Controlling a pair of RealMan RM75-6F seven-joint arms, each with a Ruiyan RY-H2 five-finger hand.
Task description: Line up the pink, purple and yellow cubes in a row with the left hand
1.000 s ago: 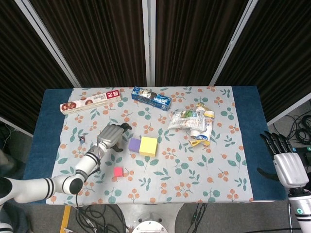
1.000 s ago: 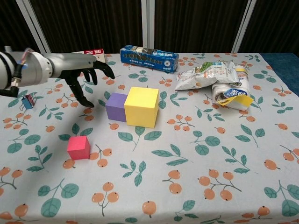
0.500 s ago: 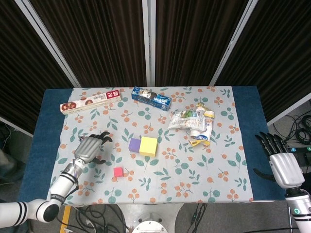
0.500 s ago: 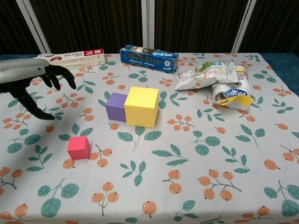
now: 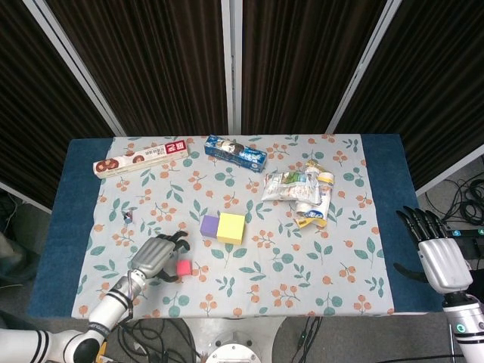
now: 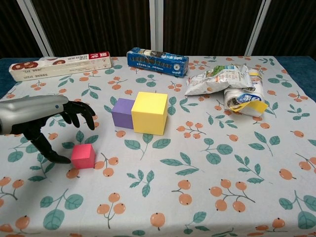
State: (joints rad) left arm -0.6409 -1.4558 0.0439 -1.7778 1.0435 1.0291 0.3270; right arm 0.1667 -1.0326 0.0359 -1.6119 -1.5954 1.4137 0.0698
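Fingers: those of my left hand (image 6: 47,118) were spread and curved downward, holding nothing; the thumb reached low toward the pink cube (image 6: 83,156), and I couldn't tell whether it touched.
Pink cube: it sat just past the thumb tip and under the fingertips, apart from the other two, so I judged it the piece to bring into line.
Purple cube (image 6: 123,113): beyond the fingertips, pressed against the yellow cube (image 6: 149,112); I read that pair as the row's start.
Hand pose: I kept it open and low beside the cube, ready to close round it.
Right hand (image 5: 441,259): fingers apart, empty, parked off the table's (image 5: 382,181) edge because the job belonged to the left.
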